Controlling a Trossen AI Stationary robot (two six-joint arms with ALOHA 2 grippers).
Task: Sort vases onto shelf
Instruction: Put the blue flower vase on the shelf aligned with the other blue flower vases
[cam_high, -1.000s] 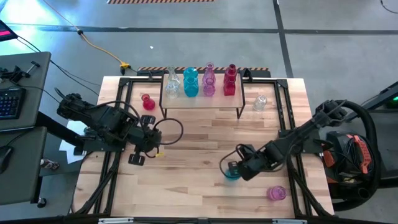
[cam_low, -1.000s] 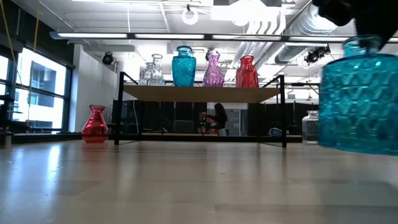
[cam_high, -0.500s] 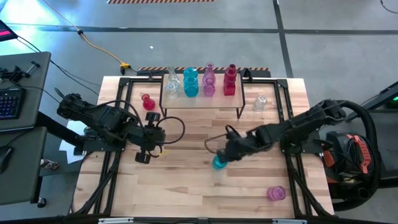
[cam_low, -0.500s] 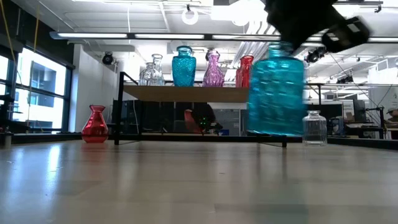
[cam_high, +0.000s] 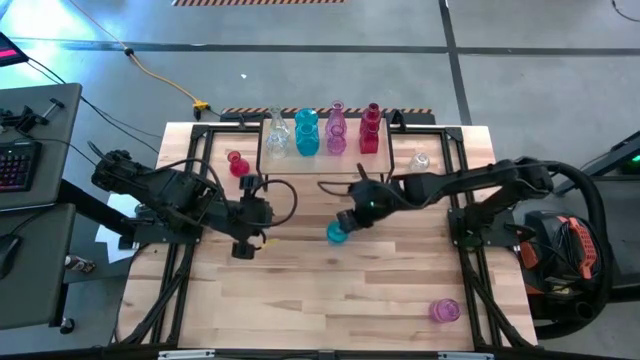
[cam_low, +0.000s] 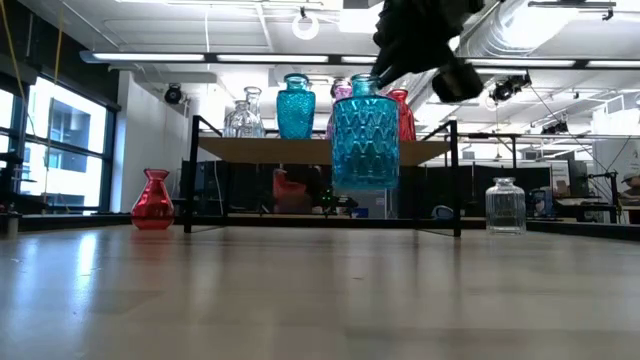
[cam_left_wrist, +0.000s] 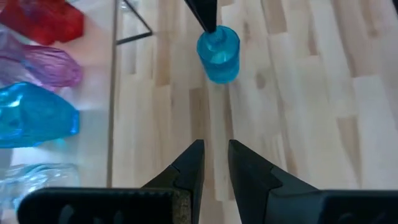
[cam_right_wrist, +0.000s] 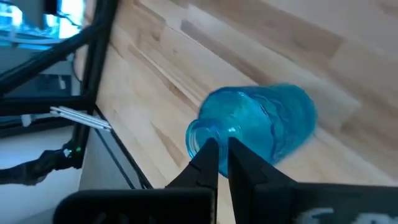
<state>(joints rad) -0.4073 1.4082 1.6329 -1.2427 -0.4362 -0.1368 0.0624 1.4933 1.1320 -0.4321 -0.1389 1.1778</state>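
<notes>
- 4 vases already stand on the shelf (cam_high: 325, 160): 1 clear, 1 teal, 1 pink, 1 red.
- 1 teal vase (cam_high: 338, 232) hangs above the worktop (cam_high: 300, 290), its rim pinched by the right gripper (cam_high: 349, 218) fingers.
- 3 wait on the worktop: red vase (cam_high: 238, 164), clear vase (cam_high: 419, 164), pink vase (cam_high: 445, 311).
- Left gripper (cam_left_wrist: 214, 163): fingers nearly closed, empty.

Teal diamond-pattern vase (cam_low: 365, 140), red vase (cam_low: 153, 199).
</notes>
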